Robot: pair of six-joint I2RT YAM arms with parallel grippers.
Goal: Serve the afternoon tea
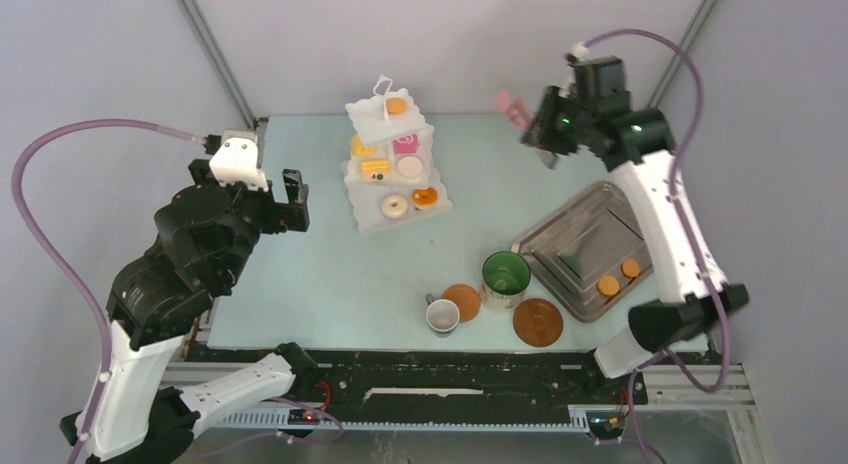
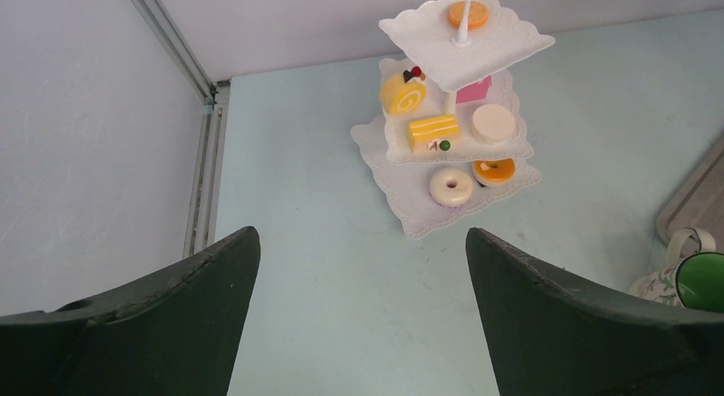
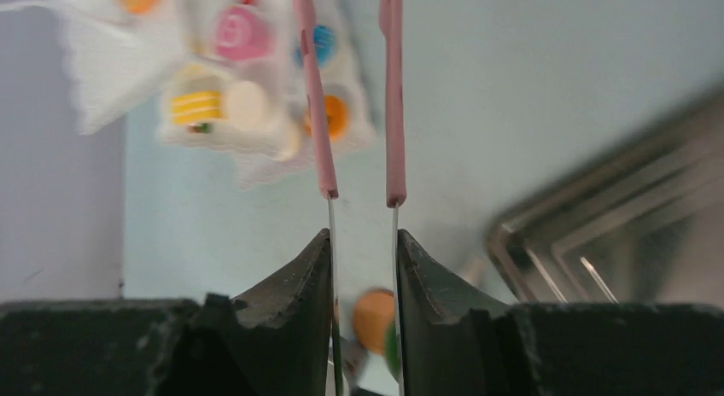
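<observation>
Pastries left to serve, two orange rounds point(image 1: 608, 285), lie in the near right corner of the grey tray point(image 1: 575, 234), right of the green-lined mug point(image 1: 505, 277). The three-tier stand point(image 1: 395, 169), already carrying several pastries, stands far centre, well apart from them. The right gripper point(image 3: 363, 242) hangs raised at the far right, jaws narrow and pinching the pink tongs point(image 3: 312, 97), whose long arms point left toward the stand. The rounds therefore sit nearward of and below the tong tips. I judge the coming move must swing the tongs nearward and down. The right arm is much nearer. The left gripper point(image 2: 363, 234) hovers at the left, wide, holding nothing.
</observation>
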